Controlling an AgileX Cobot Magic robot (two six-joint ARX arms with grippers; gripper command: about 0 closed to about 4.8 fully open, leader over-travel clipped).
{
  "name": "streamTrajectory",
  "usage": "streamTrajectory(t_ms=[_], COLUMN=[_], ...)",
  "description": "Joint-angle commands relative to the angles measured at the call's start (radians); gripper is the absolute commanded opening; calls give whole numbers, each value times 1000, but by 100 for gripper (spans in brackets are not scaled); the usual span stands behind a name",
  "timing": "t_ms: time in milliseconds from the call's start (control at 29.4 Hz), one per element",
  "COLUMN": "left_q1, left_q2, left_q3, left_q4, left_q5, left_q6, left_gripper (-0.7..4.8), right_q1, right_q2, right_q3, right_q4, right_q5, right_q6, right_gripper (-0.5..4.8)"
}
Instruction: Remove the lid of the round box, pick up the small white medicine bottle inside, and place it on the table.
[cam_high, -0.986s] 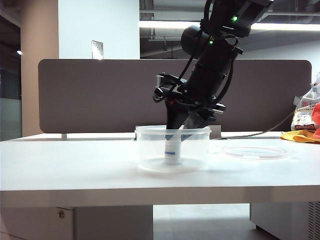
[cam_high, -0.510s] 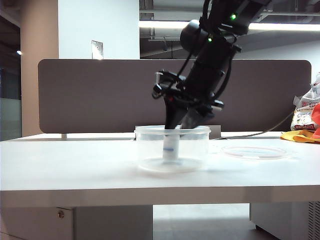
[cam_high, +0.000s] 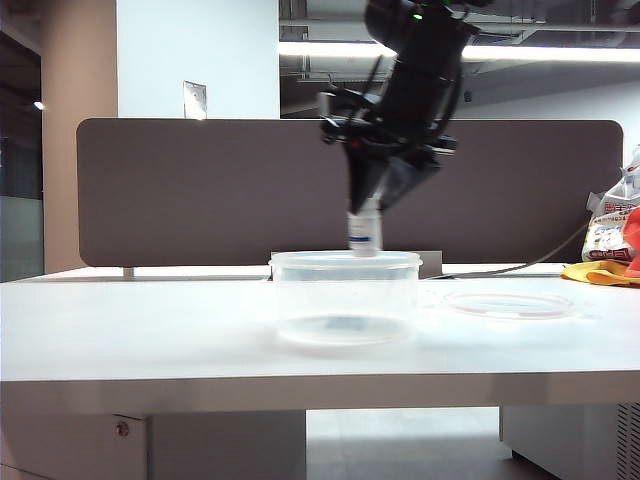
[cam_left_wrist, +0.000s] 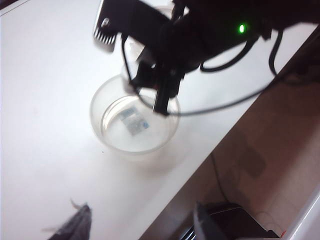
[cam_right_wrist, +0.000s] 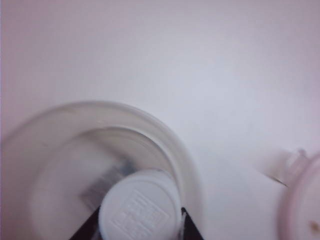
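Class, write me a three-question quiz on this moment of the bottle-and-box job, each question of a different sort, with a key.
1. True or false: the lid is on the round box.
2. Which gripper holds the small white medicine bottle? A) left gripper B) right gripper C) neither
3. Fill in: in the exterior view, the bottle hangs just above the box's ____.

Key
1. False: it lies on the table, right of the box.
2. B: the right gripper holds it by the cap; the left gripper hovers open, off to the side.
3. rim
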Motion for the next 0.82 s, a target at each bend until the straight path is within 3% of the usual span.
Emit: streamTrajectory(t_ms=[34,306,544,816], left_q1=[1,1,1,1], left_q2=[-2,-2,-2,-2], left_q3=[2,2,2,2], left_q4=[3,14,18,4], left_q5=[-2,-3,-3,-3], left_q6=[5,22,22,22], left_gripper=[266,266,266,266], right_q1=[-50,-119,-121,-186], right_q2=[-6,-28,-72,-77], right_q3=[3,4,3,3], right_q4=[-32,-40,-19,-50], right_q5=[11,-72,-57,-23], right_q6=[1,30,25,23], right_gripper=[144,144,143,143])
